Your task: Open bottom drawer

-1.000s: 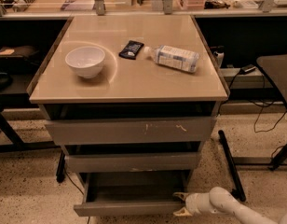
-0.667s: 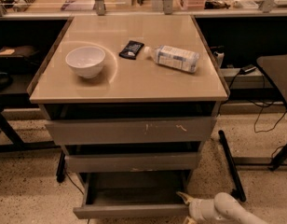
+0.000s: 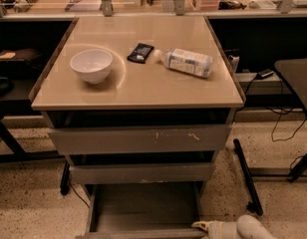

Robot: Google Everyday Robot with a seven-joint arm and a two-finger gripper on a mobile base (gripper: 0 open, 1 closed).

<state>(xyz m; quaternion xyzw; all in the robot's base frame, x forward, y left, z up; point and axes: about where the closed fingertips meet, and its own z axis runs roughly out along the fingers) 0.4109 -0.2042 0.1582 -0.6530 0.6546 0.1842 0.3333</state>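
Note:
The bottom drawer [image 3: 143, 205] is the lowest of three grey drawers and stands pulled out toward me. Its shallow grey tray shows and its narrow plain front [image 3: 138, 234] sits at the bottom edge of the view. My gripper [image 3: 203, 226] is at the right end of that front, at its top edge, with the white arm [image 3: 245, 228] coming in from the lower right. The mid-width drawer front [image 3: 141, 173] and the wide scratched top front [image 3: 138, 139] are slightly out above it.
On the tan tabletop [image 3: 138, 91] are a white bowl [image 3: 91, 64], a dark packet [image 3: 140, 53] and a plastic bottle [image 3: 186, 61] lying on its side. A black stand leg [image 3: 247, 176] runs along the floor at the right. Dark shelving is at the left.
The bottom drawer has slid further out toward me. My gripper has moved with its front edge, lower in the view.

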